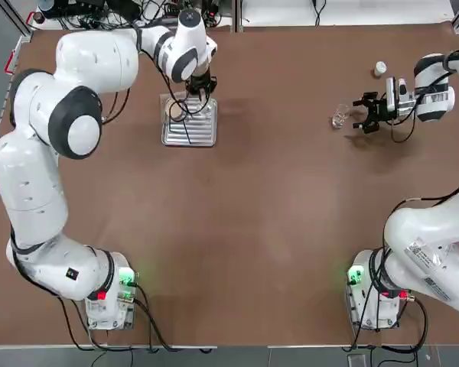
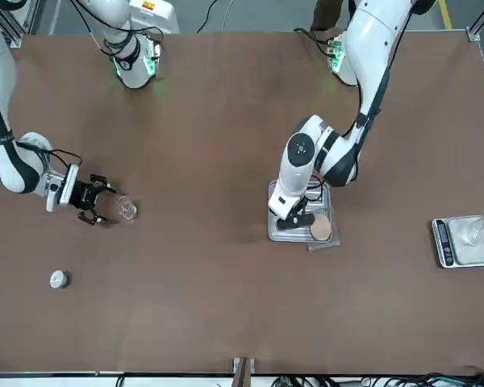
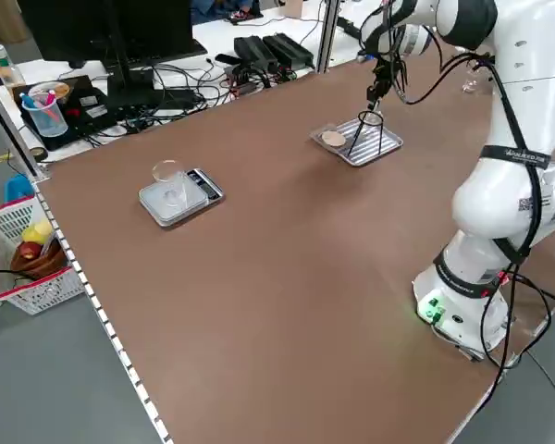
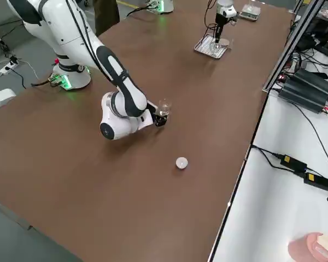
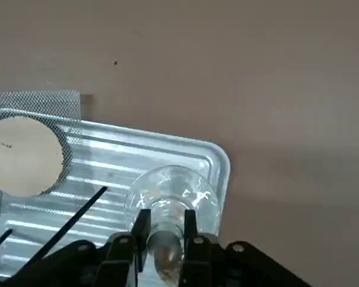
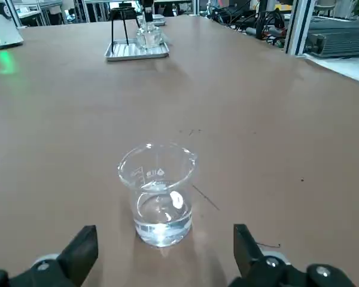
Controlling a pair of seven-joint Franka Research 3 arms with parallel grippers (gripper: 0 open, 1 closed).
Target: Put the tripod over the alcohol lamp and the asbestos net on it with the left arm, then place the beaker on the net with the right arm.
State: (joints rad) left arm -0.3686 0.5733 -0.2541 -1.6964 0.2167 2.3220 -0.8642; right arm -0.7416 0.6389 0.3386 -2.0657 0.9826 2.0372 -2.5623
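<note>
Lamp [image 5: 197, 197] on tray [image 5: 134, 141], L gripper [image 5: 166, 214] closed on its neck; I'd move it level, clear of tripod [image 5: 67, 225] legs there; R gripper [image 6: 167, 230] open round beaker [image 6: 161, 224], well off tray.

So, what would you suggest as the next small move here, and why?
I'd probably keep the left pincer closed on the lamp and carry that off the tray, then go for the tripod. The pincer is right at the lamp's neck, while the tripod is beside the lamp, not over it, and the net lies at the tray's edge.
</note>
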